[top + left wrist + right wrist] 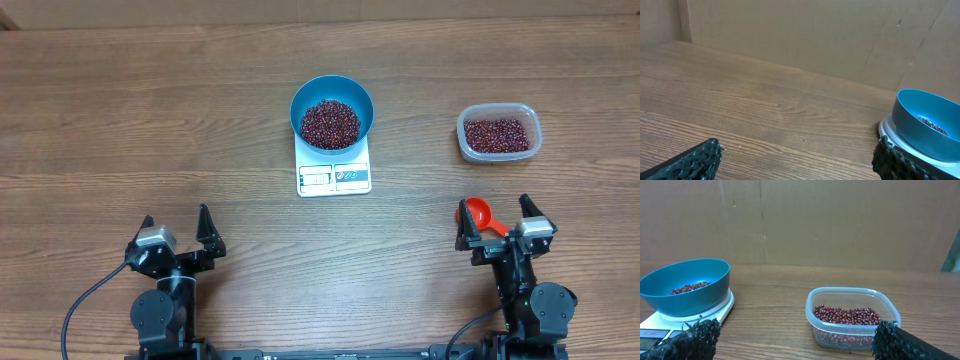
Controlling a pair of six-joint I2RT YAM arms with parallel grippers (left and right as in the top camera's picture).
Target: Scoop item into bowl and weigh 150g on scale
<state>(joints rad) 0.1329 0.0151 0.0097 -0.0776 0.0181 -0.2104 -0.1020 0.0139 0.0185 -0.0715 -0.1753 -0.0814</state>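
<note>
The blue bowl [332, 112] stands on the white scale [334, 178] at mid-table and holds a heap of dark red beans [330, 122]. More beans fill a clear tub [499, 132] at the right. A red scoop [479, 211] lies on the table by the left finger of my right gripper [494, 216], which is open and holds nothing. My left gripper [177, 222] is open and empty at the near left. The right wrist view shows the bowl [687, 287], the scale [717, 311] and the tub [852, 317] ahead. The left wrist view shows the bowl [927, 122] at far right.
A brown cardboard wall [840, 220] rises behind the wooden table [150, 120]. Both arm bases sit at the table's near edge. The scale's display [315, 179] faces the near side.
</note>
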